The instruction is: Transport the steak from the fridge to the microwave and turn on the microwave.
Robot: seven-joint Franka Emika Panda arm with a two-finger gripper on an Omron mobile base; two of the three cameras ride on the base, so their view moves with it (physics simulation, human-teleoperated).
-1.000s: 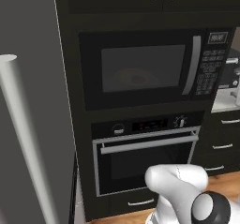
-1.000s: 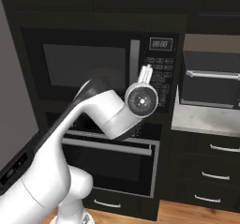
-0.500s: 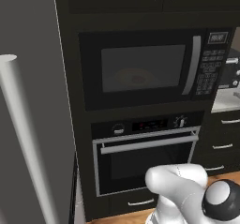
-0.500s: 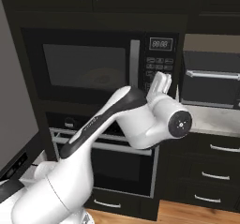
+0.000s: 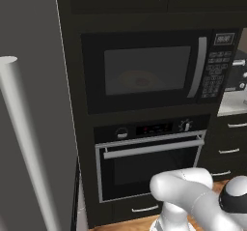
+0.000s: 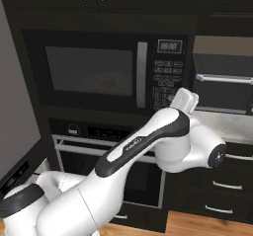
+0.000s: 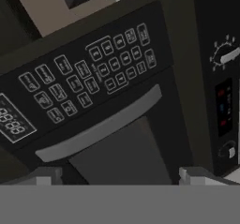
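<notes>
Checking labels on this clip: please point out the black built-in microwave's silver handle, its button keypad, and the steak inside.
Curved silver microwave handle (image 6: 142, 74), right base view, mid-length of the bar.
Microwave button keypad (image 7: 93, 80), hand view, centre of the button grid.
Small red steak (image 5: 141, 81), left base view, faintly visible through the door window.

— Where is the steak (image 5: 141, 81)?
— On a round plate (image 5: 136, 78) inside the shut microwave (image 5: 144, 70).
— What holds the microwave?
— A dark cabinet wall (image 5: 72, 119), with 1 oven (image 5: 149, 162) under it.
</notes>
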